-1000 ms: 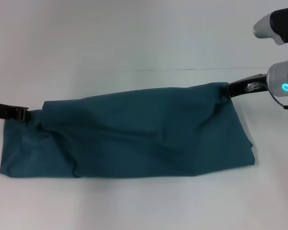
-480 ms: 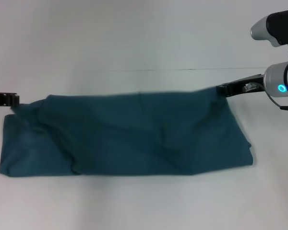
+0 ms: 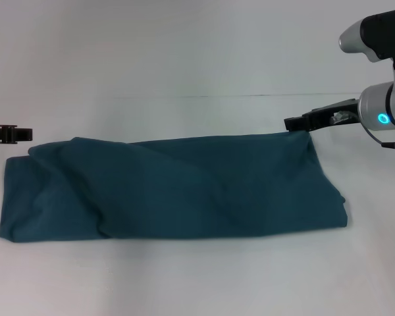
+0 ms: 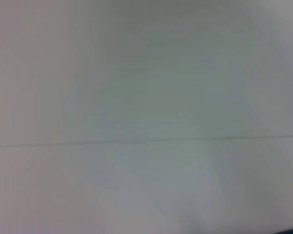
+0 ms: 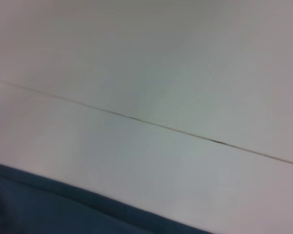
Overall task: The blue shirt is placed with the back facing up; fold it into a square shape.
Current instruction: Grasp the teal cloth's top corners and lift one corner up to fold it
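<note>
Blue shirt [image 3: 178,187] now released, flat.

Head camera overlooks blue shirt [image 3: 178,187]; right wrist skims its edge.

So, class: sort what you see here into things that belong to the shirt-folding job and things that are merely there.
Belongs to the job:
blue shirt
left end effector
right end effector

Merely there:
white table
</note>
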Motion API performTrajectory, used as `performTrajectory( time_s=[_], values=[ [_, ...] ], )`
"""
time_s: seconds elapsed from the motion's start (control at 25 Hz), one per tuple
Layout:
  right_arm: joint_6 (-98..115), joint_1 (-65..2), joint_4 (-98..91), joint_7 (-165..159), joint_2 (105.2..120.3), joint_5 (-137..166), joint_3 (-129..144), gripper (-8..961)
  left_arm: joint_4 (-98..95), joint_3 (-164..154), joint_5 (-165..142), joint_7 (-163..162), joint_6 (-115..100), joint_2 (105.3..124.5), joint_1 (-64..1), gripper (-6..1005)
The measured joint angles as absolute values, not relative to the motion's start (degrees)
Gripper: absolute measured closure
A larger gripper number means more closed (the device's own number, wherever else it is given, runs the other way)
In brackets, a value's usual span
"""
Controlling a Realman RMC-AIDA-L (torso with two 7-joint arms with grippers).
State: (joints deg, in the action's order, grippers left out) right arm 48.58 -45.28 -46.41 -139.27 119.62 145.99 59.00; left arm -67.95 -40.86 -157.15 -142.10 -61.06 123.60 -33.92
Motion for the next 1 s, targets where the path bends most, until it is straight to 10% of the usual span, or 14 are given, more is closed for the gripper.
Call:
performTrajectory(
  time_s=[0.6, 1.0],
  values=[
    [57.78, -45.06, -58.11, -144.81, 119.66, 155.58, 65.13, 23, -78.39, -38.11, -158.72, -153.49, -88.46, 119.51, -32.55, 144],
    [57.85, -45.77, -59.63, -144.88, 119.80, 155.74, 70.30, 22, -66.52, -37.59, -160.74, -154.61, -90.15, 116.41, -33.34, 63]
  ],
)
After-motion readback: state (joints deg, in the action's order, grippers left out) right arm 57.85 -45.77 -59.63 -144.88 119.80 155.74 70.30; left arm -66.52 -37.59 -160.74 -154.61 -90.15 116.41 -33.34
